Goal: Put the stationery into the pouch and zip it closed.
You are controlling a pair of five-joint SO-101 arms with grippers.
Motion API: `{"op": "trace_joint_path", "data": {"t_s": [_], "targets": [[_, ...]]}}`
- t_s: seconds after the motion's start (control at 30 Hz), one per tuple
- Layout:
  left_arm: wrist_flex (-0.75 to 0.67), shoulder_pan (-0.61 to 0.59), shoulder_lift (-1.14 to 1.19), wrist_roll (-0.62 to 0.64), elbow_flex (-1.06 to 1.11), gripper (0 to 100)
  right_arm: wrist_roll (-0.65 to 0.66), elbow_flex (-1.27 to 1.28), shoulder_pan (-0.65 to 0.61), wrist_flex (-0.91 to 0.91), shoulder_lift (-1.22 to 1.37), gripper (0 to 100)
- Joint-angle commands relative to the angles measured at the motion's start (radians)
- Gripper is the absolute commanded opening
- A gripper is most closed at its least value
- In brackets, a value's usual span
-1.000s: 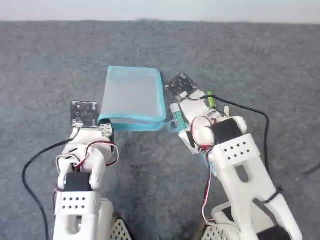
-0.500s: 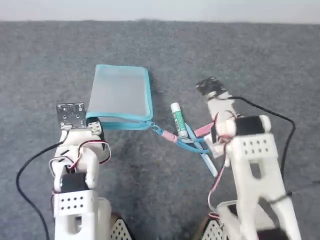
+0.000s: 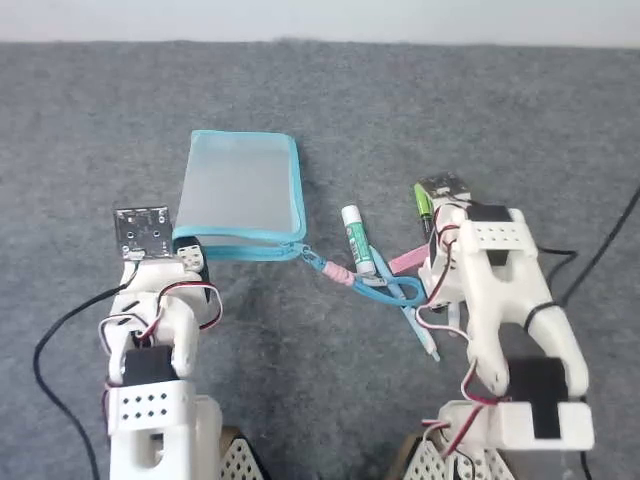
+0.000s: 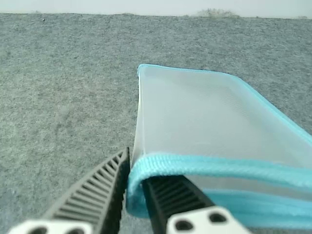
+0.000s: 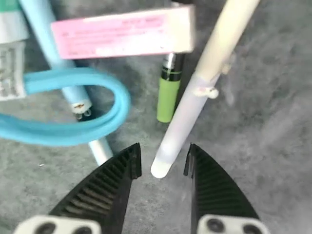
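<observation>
**Figure.** The grey worktop (image 3: 480, 110) left open room on every side. The pouch (image 3: 240, 195) lay flat before the left arm. It looked soft, light and likely to sag. The left gripper (image 4: 135, 168) was closed on its teal-bound mouth edge, a sound hold. The stationery lay clustered near the pouch: white pen (image 5: 195, 92), glue stick (image 3: 357, 240), pink eraser (image 5: 122, 31), green marker (image 5: 168, 92). These looked stiff, light and prone to roll. The right gripper (image 5: 164, 148), parted and empty, bracketed the white pen's end. Mid-barrel seemed the surer hold.
</observation>
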Motion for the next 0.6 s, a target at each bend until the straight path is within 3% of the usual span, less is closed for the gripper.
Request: {"op": "trace_joint_path", "data": {"t_s": [0.0,0.33,0.57], "targets": [[-0.035,-0.005,-0.002,0.009,-0.015,1,-0.009,-0.002,0.036,-0.059,0.007,13.6],[-0.035,0.0,-0.002,0.009,-0.013,1,0.031,0.054,0.077,-0.113,0.015,0.2],[-0.04,0.029,-0.002,0.014,0.001,1,0.041,0.054,0.114,-0.039,-0.143,0.6]]}}
